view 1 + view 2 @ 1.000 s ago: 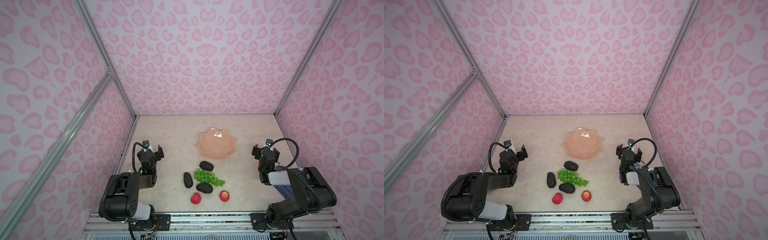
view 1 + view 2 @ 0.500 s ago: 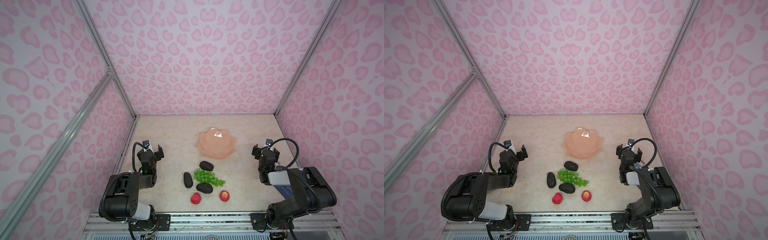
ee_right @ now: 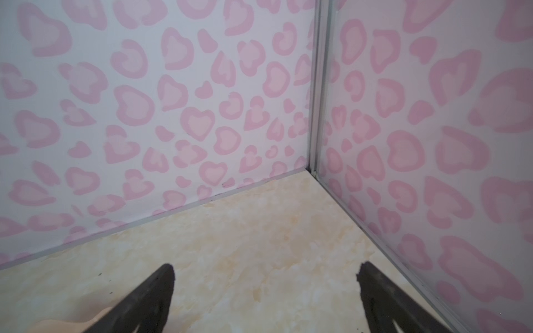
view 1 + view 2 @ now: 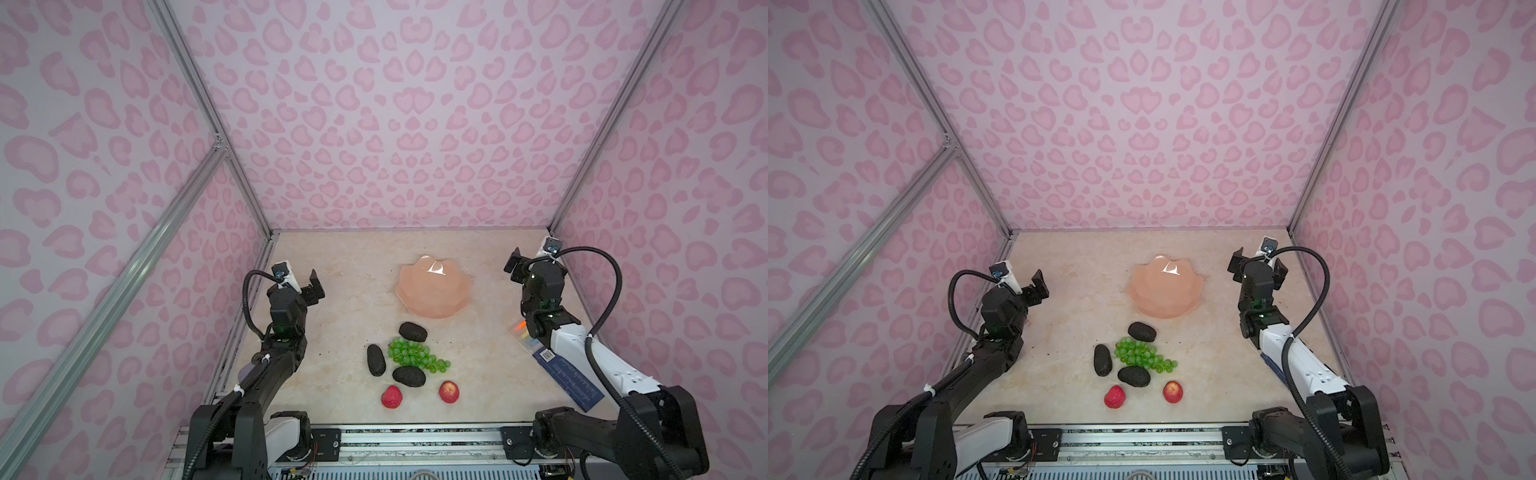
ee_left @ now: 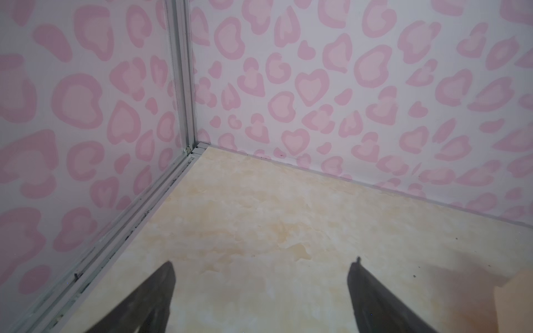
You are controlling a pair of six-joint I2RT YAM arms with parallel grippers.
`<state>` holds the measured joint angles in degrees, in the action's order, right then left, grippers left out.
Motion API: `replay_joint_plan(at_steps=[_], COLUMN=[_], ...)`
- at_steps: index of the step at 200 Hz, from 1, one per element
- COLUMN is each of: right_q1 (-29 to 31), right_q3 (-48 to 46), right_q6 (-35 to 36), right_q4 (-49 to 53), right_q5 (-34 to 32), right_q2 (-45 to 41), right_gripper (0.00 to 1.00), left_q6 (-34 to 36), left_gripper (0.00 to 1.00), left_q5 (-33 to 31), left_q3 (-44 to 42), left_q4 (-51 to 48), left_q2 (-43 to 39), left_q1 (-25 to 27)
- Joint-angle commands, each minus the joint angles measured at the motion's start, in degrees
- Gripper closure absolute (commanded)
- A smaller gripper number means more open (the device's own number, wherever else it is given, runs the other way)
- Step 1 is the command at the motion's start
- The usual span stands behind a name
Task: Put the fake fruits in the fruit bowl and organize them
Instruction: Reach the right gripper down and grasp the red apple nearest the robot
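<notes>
Fruit bowl (image 4: 434,291) — between left end effector (image 5: 264,261), right end effector (image 3: 266,265); touching neither

Left arm (image 4: 278,365) reaches forward along its own side, forearm rising, wrist tipped up. The left end effector (image 5: 264,262) aims away from the base, fingers (image 5: 155,294) spread wide, nothing between them. Over to the right arm (image 4: 573,349), and it's a mirror pose: low elbow, wrist raised. The right end effector (image 3: 266,265) is splayed wide too, gripping nothing.

Bare table (image 4: 353,299) separates left hand (image 5: 264,263) from fruit bowl (image 4: 434,293).
</notes>
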<state>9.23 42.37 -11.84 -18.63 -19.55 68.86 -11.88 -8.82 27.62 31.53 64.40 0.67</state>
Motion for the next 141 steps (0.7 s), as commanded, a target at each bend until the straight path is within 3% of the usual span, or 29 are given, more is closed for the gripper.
replay_joint_plan(at_steps=[1,27,59,108,141], right_q1=[1.1,10.0,24.7,44.5,52.6], right_q3=[1.5,0.7,-4.6,-9.5,-10.5], right_q6=[-4.8,-6.9,-15.1,-29.6,-36.1], right_q4=[21.3,33.7,43.3,45.6,45.0], right_q5=[16.2,15.5,14.8,14.1,13.3], right_q2=[-2.4,-5.1,-8.7,-11.5,-9.1], right_gripper=[0.08,0.1,0.13,0.16,0.16], left_q6=[-6.7,-9.3,-11.3,-11.8,-12.0], left_gripper=[0.07,0.07,0.07,0.08,0.08], left_q5=[2.5,4.0,6.0,8.9,9.4], left_q3=[1.8,3.4,4.7,6.2,6.1], left_q4=[-8.3,-14.4,-18.3,-20.3,-22.0], left_q2=[-4.3,-9.2,-13.3,-14.5,-14.9], left_q1=[0.5,1.2,2.0,2.4,2.5])
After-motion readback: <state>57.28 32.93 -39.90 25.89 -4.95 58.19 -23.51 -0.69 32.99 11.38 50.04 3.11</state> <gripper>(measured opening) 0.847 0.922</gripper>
